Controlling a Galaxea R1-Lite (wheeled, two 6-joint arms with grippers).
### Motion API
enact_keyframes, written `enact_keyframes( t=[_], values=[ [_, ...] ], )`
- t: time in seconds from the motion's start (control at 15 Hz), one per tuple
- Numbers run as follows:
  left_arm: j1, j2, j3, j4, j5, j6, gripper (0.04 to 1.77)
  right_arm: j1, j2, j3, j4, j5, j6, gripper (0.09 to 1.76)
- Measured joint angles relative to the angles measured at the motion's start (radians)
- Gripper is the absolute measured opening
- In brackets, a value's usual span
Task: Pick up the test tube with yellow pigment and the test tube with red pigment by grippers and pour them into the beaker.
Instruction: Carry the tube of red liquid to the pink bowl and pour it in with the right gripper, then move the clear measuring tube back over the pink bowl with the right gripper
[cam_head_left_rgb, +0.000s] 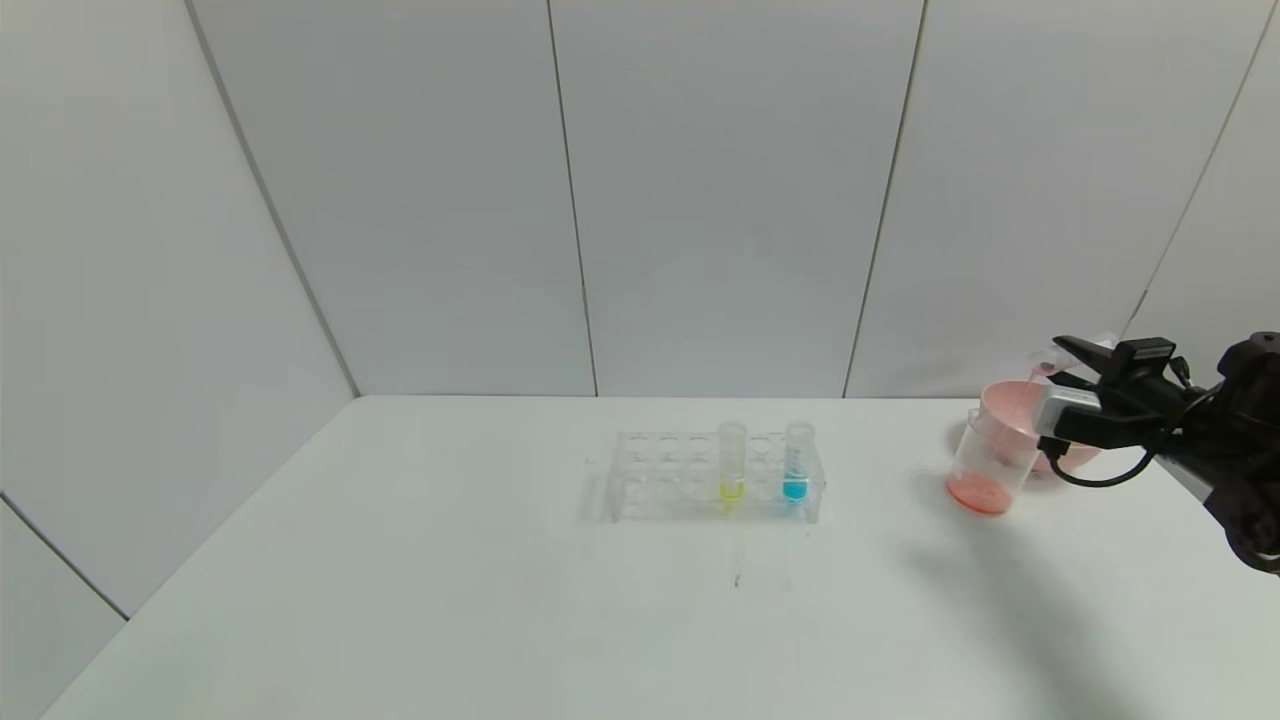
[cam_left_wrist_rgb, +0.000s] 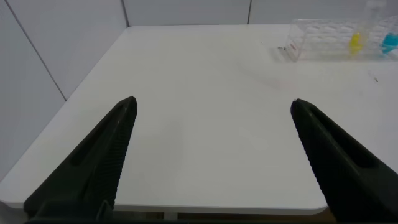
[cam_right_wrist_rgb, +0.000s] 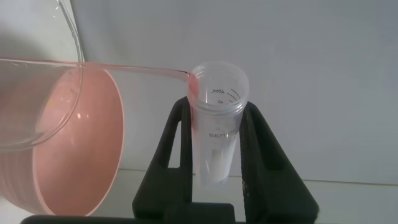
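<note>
Bright, even overhead light; soft shadows on the white table (cam_head_left_rgb: 400, 600); slight haze throughout.

Only the tube (cam_right_wrist_rgb: 217, 118) in the right wrist view bears print — curved scale lines and small grey characters near its mouth, seen reversed through the wall — too faint to read.

The right arm reaches in from the right edge of the scene, its wrist turned so the right gripper (cam_head_left_rgb: 1062, 358) points left and lies roughly level, fingers clamped together on a slim tube. The left gripper (cam_left_wrist_rgb: 211, 109) hangs over the near left, its two black fingers spread wide apart, holding nothing.
</note>
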Motion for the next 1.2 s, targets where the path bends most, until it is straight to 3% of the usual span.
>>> enact_keyframes(
  t=[0.87, 1.07, 1.2],
  values=[
    [0.000, 0.000, 0.000, 0.000, 0.000, 0.000, 1.76, -0.001, 0.001, -0.004, -0.041, -0.047, -0.068, 0.51],
    [0.000, 0.000, 0.000, 0.000, 0.000, 0.000, 1.76, 0.005, 0.001, -0.003, -0.048, -0.093, -0.007, 0.51],
    [0.000, 0.000, 0.000, 0.000, 0.000, 0.000, 1.76, 0.013, 0.000, -0.012, -0.040, -0.194, 0.092, 0.51]
  ],
)
